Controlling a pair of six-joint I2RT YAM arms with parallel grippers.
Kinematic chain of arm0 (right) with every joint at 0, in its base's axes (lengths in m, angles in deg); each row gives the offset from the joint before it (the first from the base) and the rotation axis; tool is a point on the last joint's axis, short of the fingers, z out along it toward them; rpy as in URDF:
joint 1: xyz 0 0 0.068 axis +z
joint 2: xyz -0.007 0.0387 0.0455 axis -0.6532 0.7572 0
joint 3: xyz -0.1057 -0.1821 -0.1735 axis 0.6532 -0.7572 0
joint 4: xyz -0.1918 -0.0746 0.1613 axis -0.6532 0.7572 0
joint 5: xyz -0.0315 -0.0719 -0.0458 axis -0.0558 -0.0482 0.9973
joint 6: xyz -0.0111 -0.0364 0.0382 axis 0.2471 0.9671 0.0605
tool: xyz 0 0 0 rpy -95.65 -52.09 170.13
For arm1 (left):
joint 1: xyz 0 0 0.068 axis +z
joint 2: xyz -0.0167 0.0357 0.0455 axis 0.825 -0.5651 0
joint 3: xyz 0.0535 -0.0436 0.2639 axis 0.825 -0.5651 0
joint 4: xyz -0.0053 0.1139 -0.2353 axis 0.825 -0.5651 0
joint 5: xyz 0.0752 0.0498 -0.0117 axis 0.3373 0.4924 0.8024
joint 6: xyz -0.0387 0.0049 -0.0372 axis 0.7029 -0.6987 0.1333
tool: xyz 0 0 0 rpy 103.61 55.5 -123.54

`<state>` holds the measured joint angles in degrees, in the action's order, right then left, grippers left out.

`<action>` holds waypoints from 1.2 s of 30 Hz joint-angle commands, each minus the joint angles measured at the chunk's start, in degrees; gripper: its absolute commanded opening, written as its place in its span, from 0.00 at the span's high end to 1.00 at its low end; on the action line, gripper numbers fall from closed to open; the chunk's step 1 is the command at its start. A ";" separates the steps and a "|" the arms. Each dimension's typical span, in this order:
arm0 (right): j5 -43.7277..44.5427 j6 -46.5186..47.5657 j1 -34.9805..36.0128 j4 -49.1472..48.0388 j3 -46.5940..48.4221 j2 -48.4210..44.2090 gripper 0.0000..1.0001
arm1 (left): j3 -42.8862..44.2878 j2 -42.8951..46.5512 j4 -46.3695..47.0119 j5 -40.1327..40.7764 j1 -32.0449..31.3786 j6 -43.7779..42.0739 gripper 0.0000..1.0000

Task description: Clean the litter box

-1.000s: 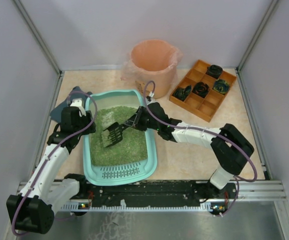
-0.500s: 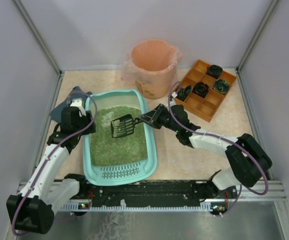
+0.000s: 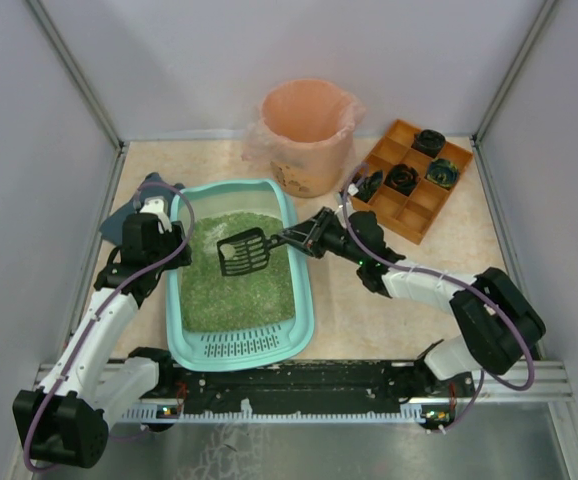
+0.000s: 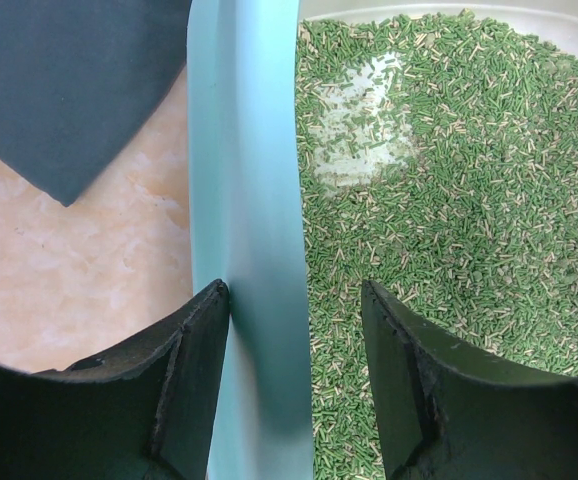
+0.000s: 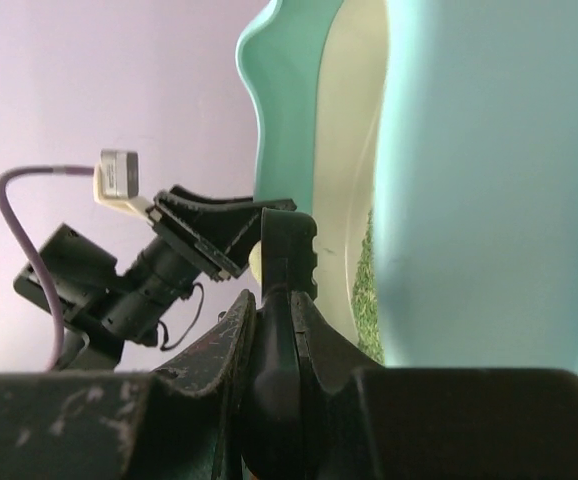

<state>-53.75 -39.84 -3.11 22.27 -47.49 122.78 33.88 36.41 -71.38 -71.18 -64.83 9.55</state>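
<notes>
The teal litter box (image 3: 306,300) lies left of centre, holding green litter (image 3: 234,290), its slotted ledge (image 3: 239,346) at the near end. My right gripper (image 3: 304,237) is shut on the handle of a black slotted scoop (image 3: 242,253), whose head hangs over the far half of the litter. In the right wrist view the fingers clamp the scoop handle (image 5: 287,250) beside the teal box wall (image 5: 469,200). My left gripper (image 3: 159,245) stands open astride the box's left rim (image 4: 244,200), one finger (image 4: 194,380) outside and one over the litter (image 4: 469,200).
A peach-lined round bin (image 3: 309,130) stands just behind the box. An orange compartmented tray (image 3: 419,212) with dark items sits at the back right. A dark mat (image 3: 127,218) pokes out beside the box's left edge. Enclosure walls close in on both sides.
The right arm lifted the scoop out of the litter and drew it back toward the far right of the box. The left arm stayed put.
</notes>
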 commanded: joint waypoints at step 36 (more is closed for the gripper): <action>1.00 0.99 -1.17 -0.78 7.97 -0.33 1.00 | 0.62 0.04 0.47 -0.77 -0.26 0.51 0.39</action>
<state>-53.03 -36.38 -3.40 26.36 -40.15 123.70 33.88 36.37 -71.45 -71.09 -64.83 9.57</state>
